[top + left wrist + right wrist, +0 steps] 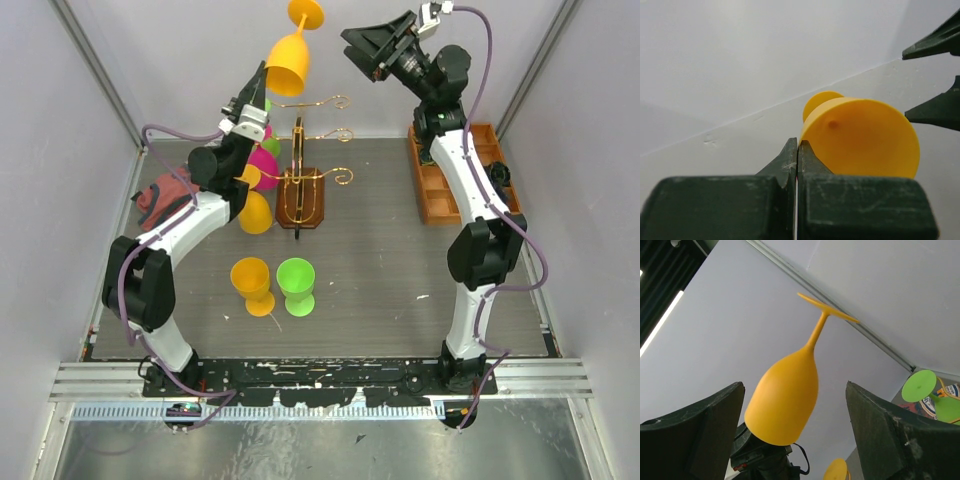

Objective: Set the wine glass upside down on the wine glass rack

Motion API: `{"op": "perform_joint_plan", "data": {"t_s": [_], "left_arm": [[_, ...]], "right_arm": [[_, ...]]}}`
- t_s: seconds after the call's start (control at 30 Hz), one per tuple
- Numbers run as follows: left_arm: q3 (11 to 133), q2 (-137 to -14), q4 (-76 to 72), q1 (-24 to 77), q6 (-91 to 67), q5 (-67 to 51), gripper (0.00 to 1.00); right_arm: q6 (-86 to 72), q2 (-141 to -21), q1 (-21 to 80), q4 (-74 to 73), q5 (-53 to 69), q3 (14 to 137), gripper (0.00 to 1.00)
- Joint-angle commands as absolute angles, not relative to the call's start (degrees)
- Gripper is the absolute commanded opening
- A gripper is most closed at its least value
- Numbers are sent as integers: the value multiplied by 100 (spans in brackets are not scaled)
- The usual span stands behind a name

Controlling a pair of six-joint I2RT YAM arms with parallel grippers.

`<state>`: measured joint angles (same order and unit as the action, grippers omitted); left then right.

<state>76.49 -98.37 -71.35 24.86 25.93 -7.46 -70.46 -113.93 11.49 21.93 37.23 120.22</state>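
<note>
An orange wine glass (288, 62) hangs high in the air, bowl down and foot up. My left gripper (262, 78) is shut on the rim of its bowl. In the left wrist view the bowl (860, 137) sits just beyond my shut left gripper (798, 150). My right gripper (372, 50) is open, raised to the right of the glass and apart from it. In the right wrist view the glass (785, 400) shows between the fingers of that open gripper (795, 385). The gold wire wine glass rack (300, 170) stands below on its brown base.
Pink (262, 160), green (270, 145) and yellow (255, 212) glasses hang on the rack's left side. An orange glass (252, 280) and a green glass (296, 282) stand on the table in front. An orange compartment tray (450, 175) sits at the right, a crumpled cloth (160, 200) at the left.
</note>
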Motion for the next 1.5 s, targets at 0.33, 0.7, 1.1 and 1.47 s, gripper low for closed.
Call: {"op": "perform_joint_plan", "data": {"t_s": [0.33,0.7,1.1,1.47], "left_arm": [[7493,-9762,-7690,2630,2238,-759,0],[7784,-10003,-7581,2742,2084,-966,0],[7957,-10184,-7488,2823,2026,-1072,0],[8129,-10345,-7466,2909,2078,-1081,0]], "right_arm": [[-8164,-11761,1283,3405,3606,12159,84],[-8134,-12019,1392,3336,3495,12326,80],[-8333,-12258,1425,3681,3445,12502,69],[-8344,-12392,1434,3873,3476,12632,45]]}}
